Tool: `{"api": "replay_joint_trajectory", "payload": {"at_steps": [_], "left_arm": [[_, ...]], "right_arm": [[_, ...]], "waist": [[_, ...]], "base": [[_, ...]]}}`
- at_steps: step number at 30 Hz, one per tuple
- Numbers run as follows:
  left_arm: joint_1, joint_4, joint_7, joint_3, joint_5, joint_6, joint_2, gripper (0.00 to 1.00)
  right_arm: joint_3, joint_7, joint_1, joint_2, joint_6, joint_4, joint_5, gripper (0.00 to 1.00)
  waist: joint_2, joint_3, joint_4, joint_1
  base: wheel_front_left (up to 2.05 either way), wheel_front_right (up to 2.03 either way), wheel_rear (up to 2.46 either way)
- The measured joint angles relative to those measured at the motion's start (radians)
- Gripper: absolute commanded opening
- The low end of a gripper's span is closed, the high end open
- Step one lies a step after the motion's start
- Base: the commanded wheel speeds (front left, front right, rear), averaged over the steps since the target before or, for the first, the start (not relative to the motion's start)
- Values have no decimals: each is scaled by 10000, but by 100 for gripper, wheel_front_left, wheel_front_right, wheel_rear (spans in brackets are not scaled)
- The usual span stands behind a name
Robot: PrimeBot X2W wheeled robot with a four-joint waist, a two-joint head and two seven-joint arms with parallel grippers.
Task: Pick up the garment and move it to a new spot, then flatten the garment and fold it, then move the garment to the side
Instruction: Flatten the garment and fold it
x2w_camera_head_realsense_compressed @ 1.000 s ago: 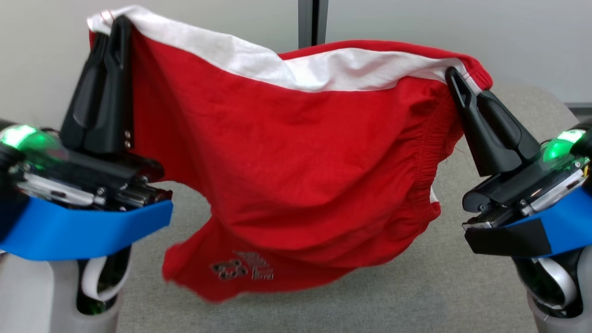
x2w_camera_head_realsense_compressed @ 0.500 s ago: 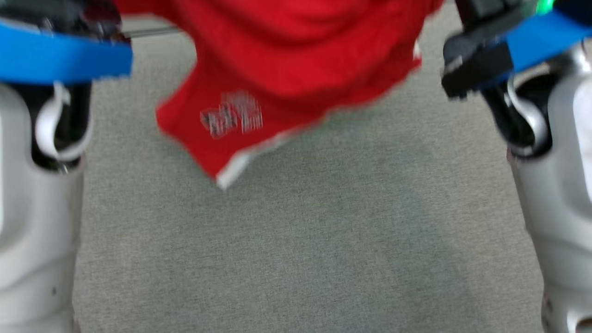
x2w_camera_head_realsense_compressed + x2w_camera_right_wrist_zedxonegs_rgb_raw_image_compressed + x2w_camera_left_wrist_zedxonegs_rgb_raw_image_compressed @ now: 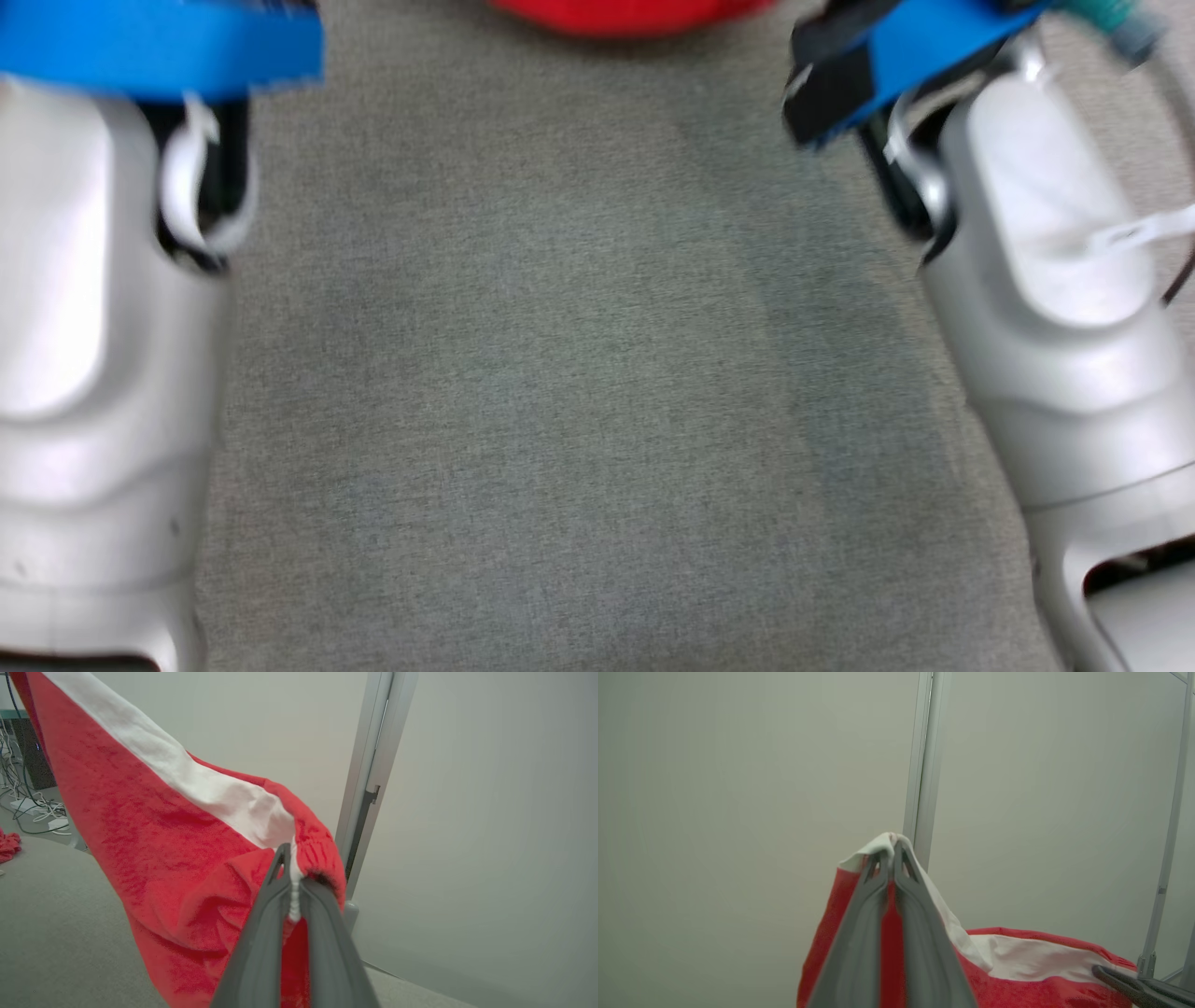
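A flat surface covered in grey, finely woven fabric spreads below the robot, blurred in the head view. Behind it the room is closed off by smooth, pale grey-green wall panels, joined by a slim upright metal post. At the far left of the right wrist view a tangle of dark and white cables lies on the floor.

The red, soft-napped garment with a broad white band along its top edge is held up in the air between the two arms. The elastic at its right end is gathered into tight puckers. The left gripper has its long dark fingers clamped on one upper corner, where the white band bunches. The right gripper is pinched closed on the gathered corner opposite.

The garment's long axis runs from one gripper to the other along the banded edge, which sags in the middle. The red body hangs down from it in loose folds (whether its lower edge touches the grey surface cannot be told). In the head view a sliver of red shows at the top edge, between the glossy pale grey forearms with their blue wrist covers.
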Motion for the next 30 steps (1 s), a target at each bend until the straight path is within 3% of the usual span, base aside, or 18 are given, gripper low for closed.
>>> {"api": "replay_joint_trajectory", "payload": {"at_steps": [7, 14, 30], "left_arm": [[2557, -1400, 0, -31, -104, -13, -140, 0], [4483, -3087, -4, 520, -84, -15, -412, 0], [9805, -6360, -15, 286, 533, -44, -301, 0]], "right_arm": [[596, -464, 1259, 46, 0, 633, 431, 0], [706, -485, 3472, 23, 0, -1563, 842, 0], [627, -73, 9635, -353, 0, -5726, 1693, 0]], "waist": [[0, 152, 229, 0], [0, -550, 408, -4], [1, -3455, 753, -7]], "base": [[0, 0, 0], [0, 0, 0], [0, 0, 0]]}}
